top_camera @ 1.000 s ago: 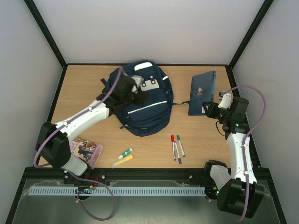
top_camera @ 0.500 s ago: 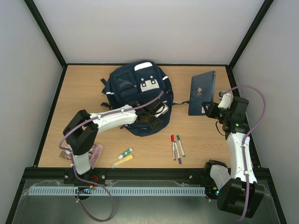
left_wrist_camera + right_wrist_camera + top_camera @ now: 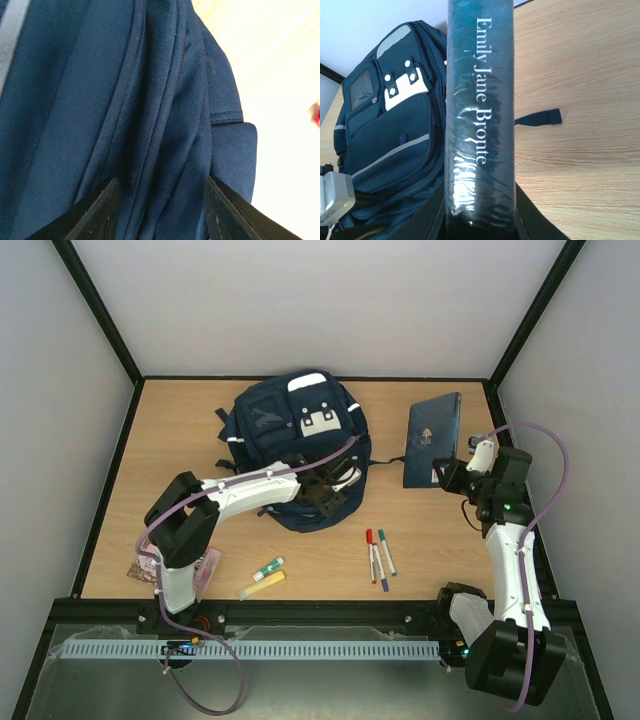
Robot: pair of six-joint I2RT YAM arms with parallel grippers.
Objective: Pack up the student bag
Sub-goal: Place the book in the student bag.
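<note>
Lettering first: the spine of the dark book (image 3: 479,115) reads "Emily Jane Bronte" in white, running along its length. The right gripper (image 3: 480,212) is clamped on that book, one black finger (image 3: 432,220) on each cover, spine towards the wrist camera. From above, the book (image 3: 433,438) is held over the far right of the wooden table (image 3: 170,440). Its blue cover faces up and carries a small picture too fine to make out.

The student bag (image 3: 300,450) lies flat at the middle of the table, towards the back. Its navy front faces up, with pale stripes across it and a grey-white patch (image 3: 318,422) above the front pocket. I can read no writing on the patch.

The left gripper (image 3: 335,480) is down on the bag's near right edge. In the wrist view its two dark fingers (image 3: 100,210) stand apart, with folds and a seam of the blue fabric between them. I cannot tell whether they pinch the cloth or only straddle it.

Three markers (image 3: 378,557) lie side by side on the near right of the table, apart from the bag. A yellow highlighter (image 3: 262,586) and a green-and-white pen (image 3: 268,567) lie near the front edge. A picture booklet (image 3: 200,568) sits under the left arm's elbow, its print too small to read.
</note>
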